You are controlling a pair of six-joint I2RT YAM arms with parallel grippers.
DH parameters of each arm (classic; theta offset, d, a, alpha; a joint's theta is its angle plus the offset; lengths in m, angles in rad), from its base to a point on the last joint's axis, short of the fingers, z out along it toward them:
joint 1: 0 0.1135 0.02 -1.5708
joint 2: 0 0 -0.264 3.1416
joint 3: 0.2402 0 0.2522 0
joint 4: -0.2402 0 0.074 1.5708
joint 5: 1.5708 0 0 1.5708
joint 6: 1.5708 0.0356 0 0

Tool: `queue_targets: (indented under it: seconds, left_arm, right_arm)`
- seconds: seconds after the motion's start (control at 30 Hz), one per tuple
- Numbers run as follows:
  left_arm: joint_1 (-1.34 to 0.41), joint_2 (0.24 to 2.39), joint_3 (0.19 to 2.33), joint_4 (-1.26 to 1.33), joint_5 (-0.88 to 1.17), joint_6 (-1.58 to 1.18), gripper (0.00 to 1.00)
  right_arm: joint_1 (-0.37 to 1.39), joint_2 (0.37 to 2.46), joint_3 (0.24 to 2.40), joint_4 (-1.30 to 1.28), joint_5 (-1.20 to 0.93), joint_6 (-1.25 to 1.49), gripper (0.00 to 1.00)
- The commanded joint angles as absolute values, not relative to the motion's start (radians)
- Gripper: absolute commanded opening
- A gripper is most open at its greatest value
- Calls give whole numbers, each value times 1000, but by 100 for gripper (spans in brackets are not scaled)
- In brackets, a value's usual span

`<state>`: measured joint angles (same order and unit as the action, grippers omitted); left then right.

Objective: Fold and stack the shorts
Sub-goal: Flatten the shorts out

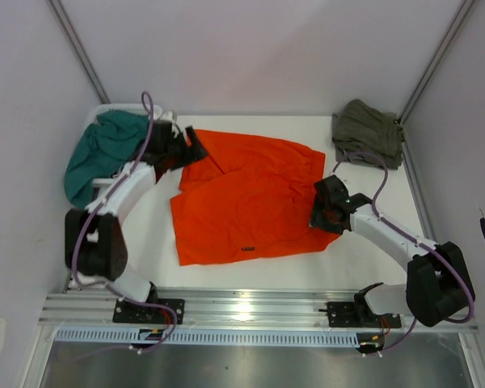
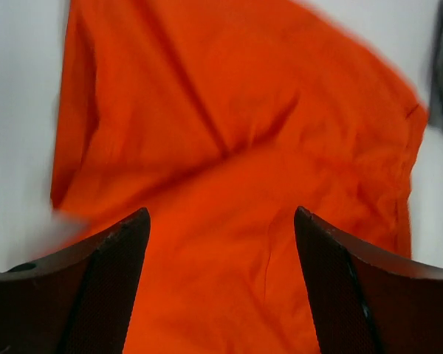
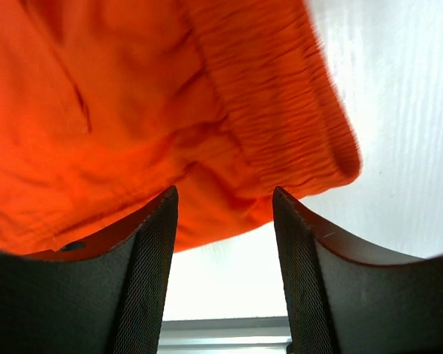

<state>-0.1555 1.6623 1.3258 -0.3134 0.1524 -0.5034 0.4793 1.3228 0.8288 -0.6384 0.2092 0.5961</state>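
From the top camera, the orange shorts lie spread flat on the desk, with the small dark hem tag on their near edge. Your left claw sits at the shorts' far-left corner, where the cloth is creased and doubled over. Your right claw is at their right edge. The teal garment is heaped just left of the shorts and the olive-green garment lies beyond their far-right corner. Only the olive-green one is folded, so I'd judge the task is in its early part.

In the left wrist view, the left claw is open, its fingers wide apart above the orange shorts with nothing between them. A diagonal crease runs across the cloth ahead. The picture is blurred, but the tips are clear of the fabric. Come down on the edge itself, not the middle, and gather every layer in one pinch.

In the right wrist view, the right claw is also open and holds nothing. The gathered waistband curls just beyond the tips, with bare desk to its right. Take the band squarely — it's the thickest part and should slip least. Lift both sides level so the edges meet.
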Motion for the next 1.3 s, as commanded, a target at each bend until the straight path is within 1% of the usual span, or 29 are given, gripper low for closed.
queue_targets:
  seconds: [0.0,0.03,0.07,0.1,0.17,0.2,0.33,0.47,0.57,0.63,0.7,0.83,1.1,1.27]
  left_arm:
    - [-156,1409,1054,-276,61,-552,81]
    - [-158,1355,1017,-276,55,-557,82]
    - [-167,1303,923,-284,49,-560,81]
    - [-178,1202,899,-313,38,-552,82]
    - [-215,1114,833,-369,-27,-557,83]
    - [-222,1036,819,-403,-31,-560,83]
    - [-281,905,732,-484,-41,-594,83]
    - [-339,838,640,-540,-75,-667,81]
    - [-350,755,543,-505,-72,-735,83]
    - [-350,714,494,-483,-64,-772,85]
    - [-351,703,465,-465,-58,-788,86]
    - [-359,710,475,-482,-75,-787,88]
    - [-364,673,437,-495,-98,-818,89]
    - [-365,666,429,-477,-103,-848,91]
  right_arm:
    - [410,1279,819,-606,161,557,57]
    - [375,1261,818,-612,157,551,57]
    - [359,1250,813,-614,155,545,57]
    - [342,1237,808,-620,147,543,58]
    - [304,1201,790,-630,140,560,62]
    - [292,1194,785,-646,132,572,62]
    - [276,1151,755,-670,118,635,62]
    - [275,1111,701,-677,117,713,62]
    - [272,1094,620,-625,81,779,62]
    - [270,1089,577,-543,45,817,63]
    - [267,1104,549,-489,49,837,63]
    - [268,1143,552,-457,98,835,62]
    - [256,1124,549,-413,166,859,60]
    - [247,1140,546,-381,212,880,56]
